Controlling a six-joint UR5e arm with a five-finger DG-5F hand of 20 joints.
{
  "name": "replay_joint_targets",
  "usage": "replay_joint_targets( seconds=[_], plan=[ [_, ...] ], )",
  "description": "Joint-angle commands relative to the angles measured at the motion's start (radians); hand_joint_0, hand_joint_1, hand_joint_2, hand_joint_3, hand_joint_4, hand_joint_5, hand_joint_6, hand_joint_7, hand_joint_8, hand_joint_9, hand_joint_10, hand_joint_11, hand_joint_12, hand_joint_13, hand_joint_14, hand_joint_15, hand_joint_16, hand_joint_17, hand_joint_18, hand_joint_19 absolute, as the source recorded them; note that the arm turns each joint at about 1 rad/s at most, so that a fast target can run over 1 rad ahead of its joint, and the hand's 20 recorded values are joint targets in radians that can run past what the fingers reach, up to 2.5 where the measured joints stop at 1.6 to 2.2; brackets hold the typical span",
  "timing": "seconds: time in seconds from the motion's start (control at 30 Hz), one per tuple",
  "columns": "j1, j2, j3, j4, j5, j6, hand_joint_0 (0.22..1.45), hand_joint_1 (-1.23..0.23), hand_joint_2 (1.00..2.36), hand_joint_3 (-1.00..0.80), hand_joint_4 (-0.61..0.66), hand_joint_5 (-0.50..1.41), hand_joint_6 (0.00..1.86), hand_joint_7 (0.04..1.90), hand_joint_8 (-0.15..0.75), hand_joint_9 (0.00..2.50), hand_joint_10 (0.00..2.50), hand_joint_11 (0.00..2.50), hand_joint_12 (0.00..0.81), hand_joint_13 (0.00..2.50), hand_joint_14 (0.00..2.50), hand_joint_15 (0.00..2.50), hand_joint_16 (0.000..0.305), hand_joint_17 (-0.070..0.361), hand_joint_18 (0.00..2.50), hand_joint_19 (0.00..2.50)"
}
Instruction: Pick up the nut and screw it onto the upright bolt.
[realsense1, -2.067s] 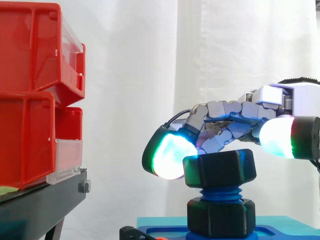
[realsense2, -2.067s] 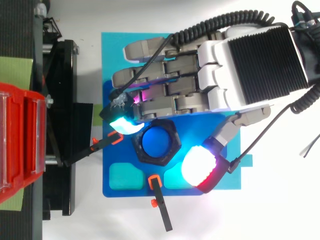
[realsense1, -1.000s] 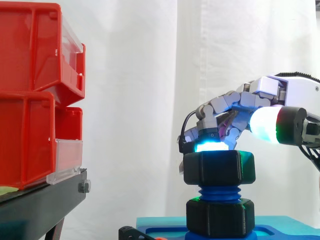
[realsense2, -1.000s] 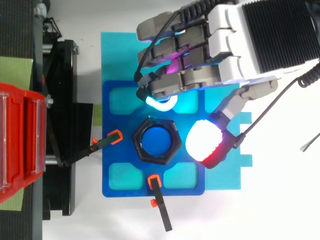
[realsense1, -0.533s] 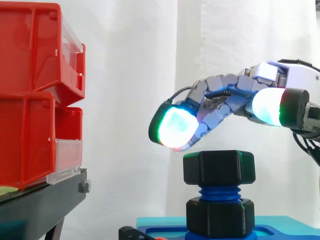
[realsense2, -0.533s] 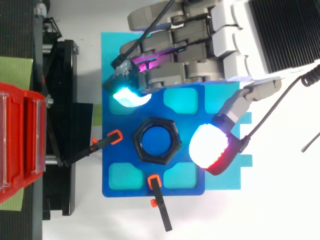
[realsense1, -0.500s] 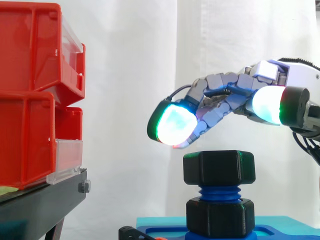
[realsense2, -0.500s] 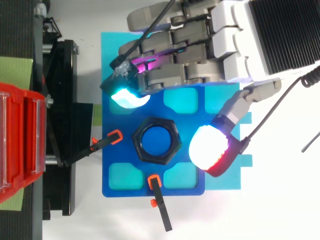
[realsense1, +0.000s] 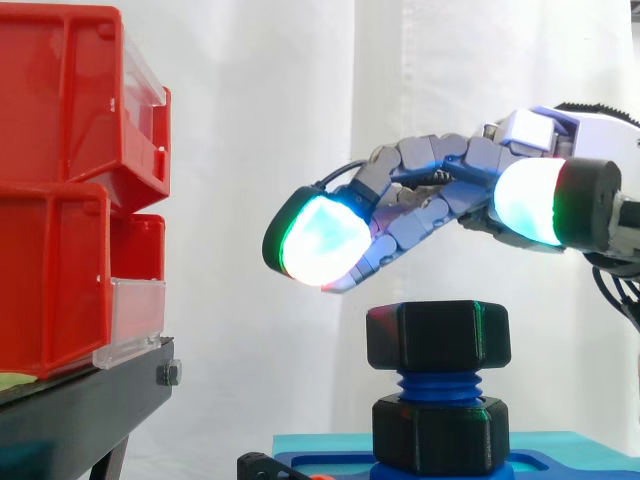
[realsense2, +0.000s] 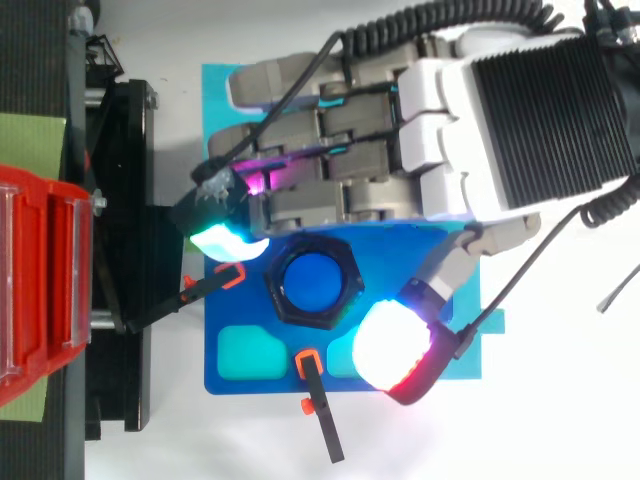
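Nut (realsense1: 438, 337) on bolt (realsense1: 437, 385), blue base (realsense2: 213, 310)

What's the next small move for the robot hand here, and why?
Probably lower the robot hand straight down and close its fingers and thumb around the nut. The hand hovers open just above the nut, touching nothing. The nut sits at the top of the upright bolt with bare blue thread showing below it, so it looks only partly screwed on.

The robot's hand (realsense2: 520, 120) reaches in from the right, its fingers (realsense1: 430, 155) partly bent, sloping downward and spread well apart from the thumb (realsense2: 397, 347). The leading fingertip pad (realsense1: 318, 240) glows green-white; the thumb's pad shines white, rimmed red. It grips nothing.
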Motion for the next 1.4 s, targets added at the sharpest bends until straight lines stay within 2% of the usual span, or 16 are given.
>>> replay_joint_targets(
  seconds=[0.0,0.2,0.67,0.87,1.37],
  plan=[
    [0.012,0.0,-0.026,0.01,0.008,-0.001,0.45,-0.17,1.0,-0.5,0.19,-0.11,0.5,0.68,0.197,0.7,0.0,0.0,0.212,0.52,0.0,0.0,0.028,0.063,0.22,0.0],
    [0.02,0.0,-0.035,0.025,0.028,0.0,0.45,-0.17,1.0,-0.5,0.19,-0.1,0.5,0.73,0.202,0.7,0.0,0.0,0.218,0.53,0.0,0.0,0.028,0.062,0.22,0.0],
    [0.021,0.0,-0.035,0.017,0.028,-0.001,0.45,-0.17,1.0,-0.5,0.26,-0.07,0.5,1.07,0.215,0.72,0.0,0.0,0.22,0.55,0.0,0.0,0.028,0.062,0.24,0.0],
    [0.017,0.0,-0.035,0.017,0.025,-0.005,0.46,-0.18,1.0,-0.5,0.23,-0.05,0.5,1.26,0.224,0.75,0.0,0.0,0.217,0.57,0.0,0.0,0.026,0.058,0.27,0.0],
    [-0.003,0.0,-0.037,0.022,0.016,-0.005,0.47,-0.21,1.0,-0.5,0.18,-0.02,0.5,1.44,0.232,0.82,0.0,0.0,0.209,0.64,0.0,0.0,0.024,0.053,0.34,0.0]
  ],
)
